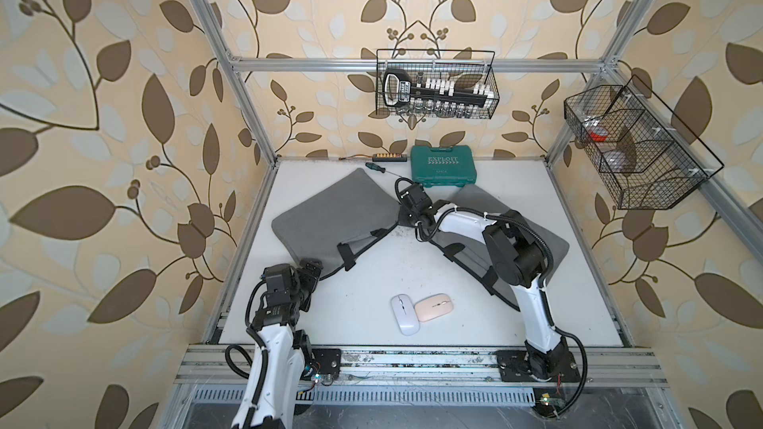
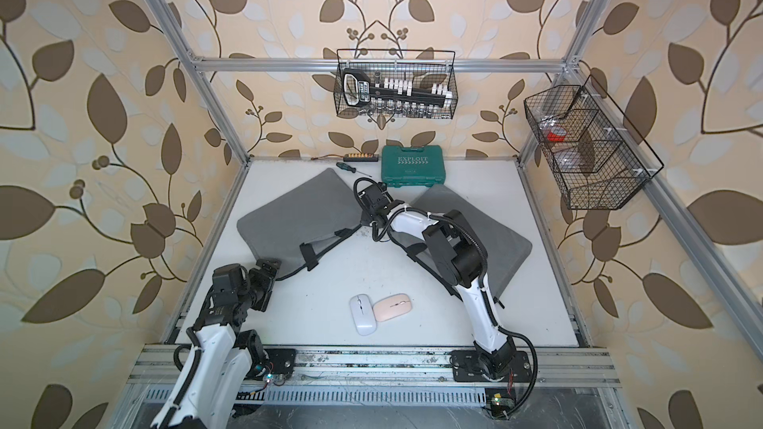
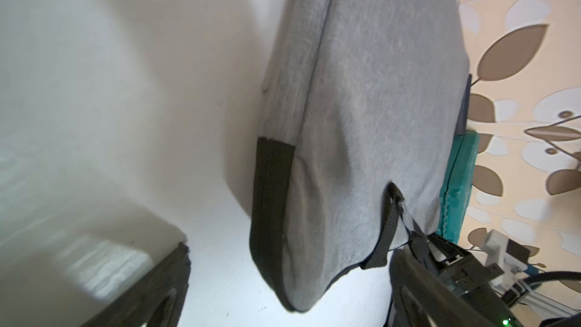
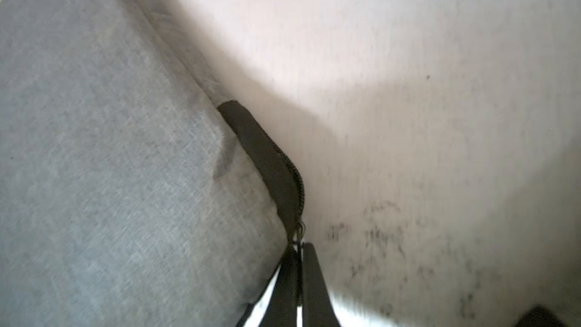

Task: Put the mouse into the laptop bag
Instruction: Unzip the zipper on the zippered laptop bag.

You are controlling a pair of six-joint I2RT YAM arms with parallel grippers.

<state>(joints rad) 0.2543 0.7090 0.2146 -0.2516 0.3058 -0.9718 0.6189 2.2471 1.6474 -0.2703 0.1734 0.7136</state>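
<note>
In a top view, the white mouse and pink mouse are seen on the worktop, apart from the laptop bag; nothing is packed yet. In the left wrist view, the left gripper is spread beside the bag. In the right wrist view, the zipper pull is pinched by the right gripper; unzipping is judged unfinished.

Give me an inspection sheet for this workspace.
Surface: white table, dark scuffs near the middle.
Job's things: white mouse and pink mouse side by side at the front, outside the laptop bag and the second bag.
Clutter: green case, screwdriver, bit strip along the back.
Grippers: left gripper open beside the laptop bag's near corner; right gripper shut on the zipper pull.
Cables: black cables run along both arms.
Surroundings: wire baskets on the frame; leaf-patterned walls.
</note>
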